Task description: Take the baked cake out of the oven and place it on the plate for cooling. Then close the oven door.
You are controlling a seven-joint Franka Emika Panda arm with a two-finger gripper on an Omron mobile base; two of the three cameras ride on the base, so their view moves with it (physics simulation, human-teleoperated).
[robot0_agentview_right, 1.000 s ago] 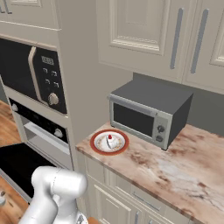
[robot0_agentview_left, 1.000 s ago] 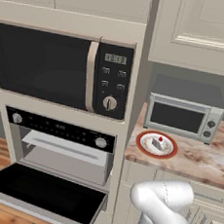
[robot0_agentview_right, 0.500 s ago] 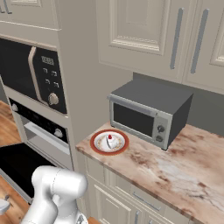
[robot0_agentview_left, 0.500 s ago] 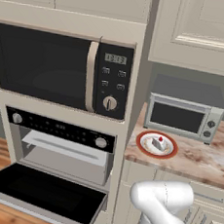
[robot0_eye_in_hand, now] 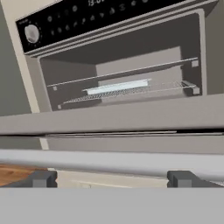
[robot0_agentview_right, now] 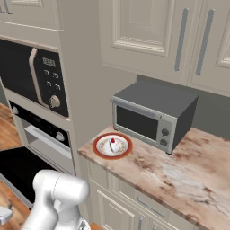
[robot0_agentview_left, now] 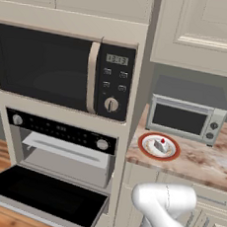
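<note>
Cake [robot0_agentview_left: 159, 145] sits on plate [robot0_agentview_left: 146, 148]; oven door [robot0_agentview_left: 47, 196] down; hand [robot0_eye_in_hand: 112, 178] spread wide

Plate [robot0_agentview_left: 158, 146], right of centre: red-orange rim, white centre. Cake [robot0_agentview_left: 160, 145]: white, red cherry. Countertop [robot0_agentview_right: 179, 175], lower right: mottled beige-brown.

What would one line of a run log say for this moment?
cake: on plate | oven door: open | hand: open, at door handle

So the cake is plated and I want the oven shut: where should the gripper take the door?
On the oven door's silver bar handle along its front edge, from below and in front; the open gripper is just short of it.
</note>
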